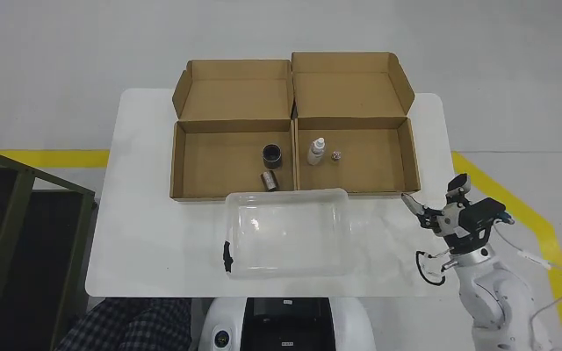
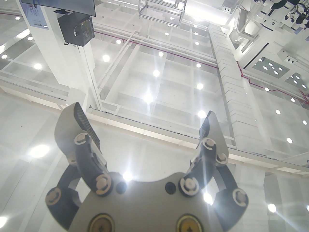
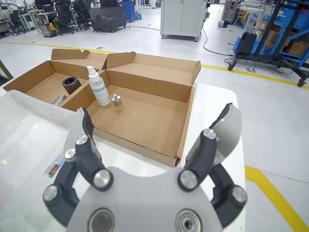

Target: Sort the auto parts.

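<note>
Cardboard left box (image 1: pixel 219 171) holds the dark sleeve (image 1: pixel 273 155) and metal cylinder (image 1: pixel 270 181), right box (image 1: pixel 378 162) the spray bottle (image 1: pixel 316 151) and small fitting (image 1: pixel 337 154); near clear bin (image 1: pixel 290 232) looks emptied; left gripper (image 2: pixel 143 109) and right gripper (image 3: pixel 156 112) both gape, holding nothing; I'd guess sorting's done, next just park.

From my right gripper (image 1: pixel 435 200), fingers spread at the table's (image 1: pixel 140 219) 3 o'clock edge, the path toward 10 o'clock crosses the right box's (image 1: pixel 408 158) low front wall onto bare cardboard floor. The spray bottle (image 1: pixel 316 151) and brass part (image 1: pixel 337 155) (just beside each other) crowd that box's 9 o'clock side. The clear bin (image 1: pixel 230 228) walls off 9 o'clock.
</note>
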Motion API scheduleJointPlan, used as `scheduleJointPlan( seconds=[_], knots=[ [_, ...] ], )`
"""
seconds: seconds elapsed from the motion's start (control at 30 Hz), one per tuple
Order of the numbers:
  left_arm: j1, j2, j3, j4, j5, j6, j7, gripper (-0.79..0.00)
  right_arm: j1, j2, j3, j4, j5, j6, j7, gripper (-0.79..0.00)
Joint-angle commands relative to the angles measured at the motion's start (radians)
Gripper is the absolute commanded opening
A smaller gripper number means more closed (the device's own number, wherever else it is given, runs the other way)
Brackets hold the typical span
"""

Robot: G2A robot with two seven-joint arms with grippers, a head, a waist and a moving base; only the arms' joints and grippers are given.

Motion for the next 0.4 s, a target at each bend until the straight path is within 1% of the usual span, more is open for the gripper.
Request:
scheduleJointPlan(
  seconds=[0.0,0.03,0.1,0.37],
  knots=[
    [0.0,0.0,0.0,0.0,0.0,0.0,0.0,0.0,-0.003,0.0,0.006,-0.003,0.024,-0.021,-0.047,0.0],
    [0.0,0.0,0.0,0.0,0.0,0.0,0.0,0.0,-0.001,0.0,0.003,-0.001,0.015,-0.014,-0.027,0.0],
    [0.0,0.0,0.0,0.0,0.0,0.0,0.0,-0.001,-0.003,0.0,0.006,-0.003,0.026,-0.023,-0.056,0.0],
    [0.0,0.0,0.0,0.0,0.0,0.0,0.0,0.0,-0.003,0.0,0.006,-0.003,0.024,-0.021,-0.047,0.0]
  ],
)
